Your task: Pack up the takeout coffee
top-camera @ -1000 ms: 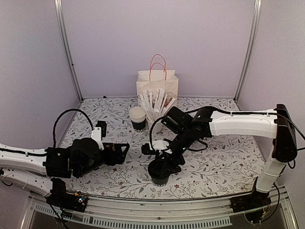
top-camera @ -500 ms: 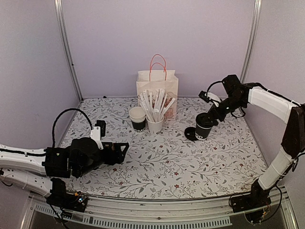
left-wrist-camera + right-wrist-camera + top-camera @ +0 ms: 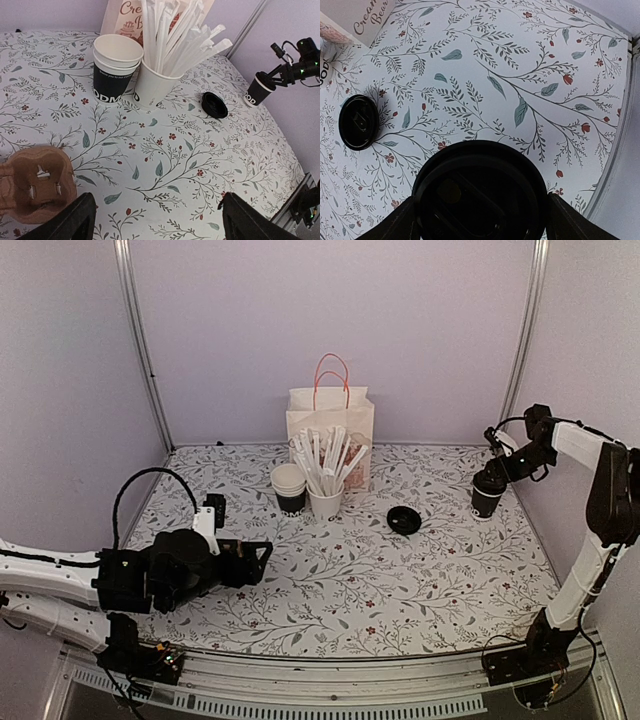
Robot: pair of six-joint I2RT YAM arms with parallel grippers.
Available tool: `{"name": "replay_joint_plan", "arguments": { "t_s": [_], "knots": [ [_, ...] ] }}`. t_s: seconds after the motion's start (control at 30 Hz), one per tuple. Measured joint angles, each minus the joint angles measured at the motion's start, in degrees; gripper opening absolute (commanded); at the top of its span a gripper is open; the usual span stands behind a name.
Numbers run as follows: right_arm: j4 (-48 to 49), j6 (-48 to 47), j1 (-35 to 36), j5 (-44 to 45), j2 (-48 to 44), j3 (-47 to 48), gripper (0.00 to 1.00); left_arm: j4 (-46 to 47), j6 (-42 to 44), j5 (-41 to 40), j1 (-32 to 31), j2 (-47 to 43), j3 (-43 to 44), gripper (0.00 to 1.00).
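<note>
R claw (image 3: 479,220) is clamped on the takeout coffee (image 3: 487,498). In the wrist view we see a finger on each side of the lidded top, touching the cup wall. Cup is upright, long axis vertical, at the far right of the worktop (image 3: 440,590), close by the side wall. We can't tell if its base rests on the worktop or hangs just above. A loose black lid (image 3: 404,520) lies flat to the cup's left, apart from it.

L claw (image 3: 157,212) is spread wide w/ nothing in it, raised at near left, well apart from the cup. A brown cardboard carrier (image 3: 35,182) lies just beside it. Paper bag (image 3: 330,418) stands at back centre, w/ stack of cups (image 3: 289,488) & white cup of sticks (image 3: 326,502) in front.

We judge the R arm has the job; L is nowhere near. From the cup, bag & carrier both lie leftward across the worktop: bag toward the back, carrier toward the front. Cup should travel upright. Loose lid & cup of sticks sit roughly btwn it and the bag.
</note>
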Motion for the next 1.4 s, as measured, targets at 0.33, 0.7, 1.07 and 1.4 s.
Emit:
{"name": "replay_joint_plan", "arguments": {
  "t_s": [0.33, 0.7, 1.07, 1.4],
  "knots": [
    [2.21, 1.99, -0.07, 1.03, 1.88, -1.03, 0.99, -0.11, 0.28, -0.07, 0.00, 0.20, 0.57, 0.90],
    [0.90, 3.69, 0.04, -1.70, -2.78, 1.01, 0.99, -4.31, 6.62, 2.60, 9.73, 0.48, 10.40, 0.82],
    [4.24, 5.55, 3.78, -7.04, -9.49, -3.23, 0.99, -4.33, 14.91, 15.37, 30.58, 17.88, 37.73, 0.76],
    [17.03, 9.05, 8.66, -3.08, -16.31, -21.57, 0.99, -14.47, 17.22, 28.17, 39.21, 49.00, 73.46, 0.73]
  ]
}}
